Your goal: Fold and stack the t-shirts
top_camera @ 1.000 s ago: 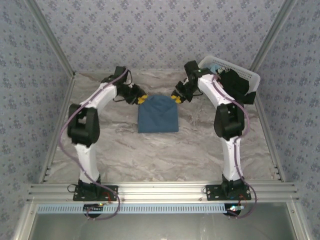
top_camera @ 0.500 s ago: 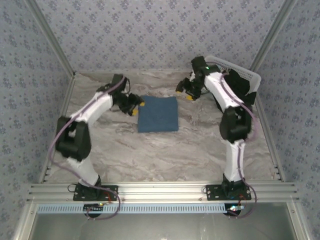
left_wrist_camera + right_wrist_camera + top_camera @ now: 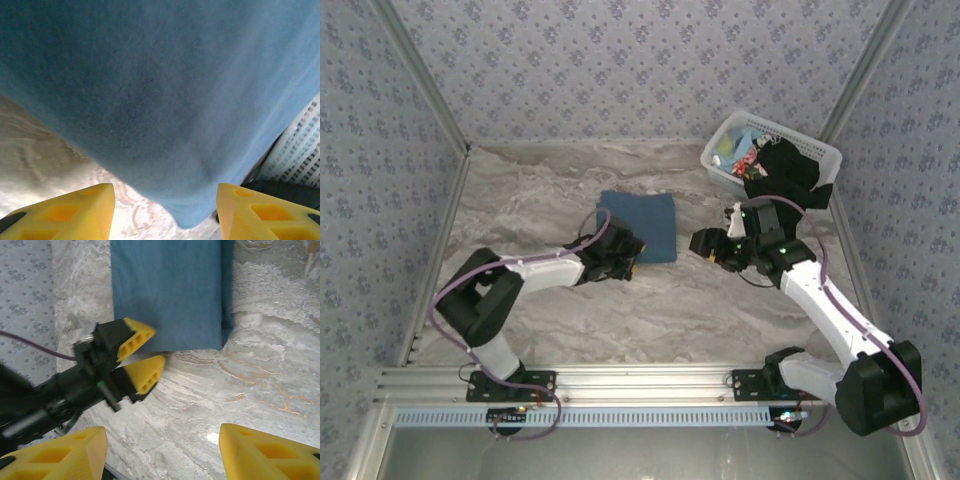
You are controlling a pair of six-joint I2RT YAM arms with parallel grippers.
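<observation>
Both tools have let go and swung from the far edge to the near side. The left tool (image 3: 623, 262) is parted and empty at the middle of the near edge of the blue t-shirt (image 3: 638, 225), and the right tool (image 3: 704, 243) is equally wide and empty just off its near-right corner. That fold looks finished, so another fold or a transfer likely follows. The shirt lies flat mid-bench (image 3: 650, 320), well apart from the basket (image 3: 825, 153) holding the black t-shirt (image 3: 788, 178), almost square with its doubled edge to the right; any long axis runs left-right, and collar or hem direction is unclear.
</observation>
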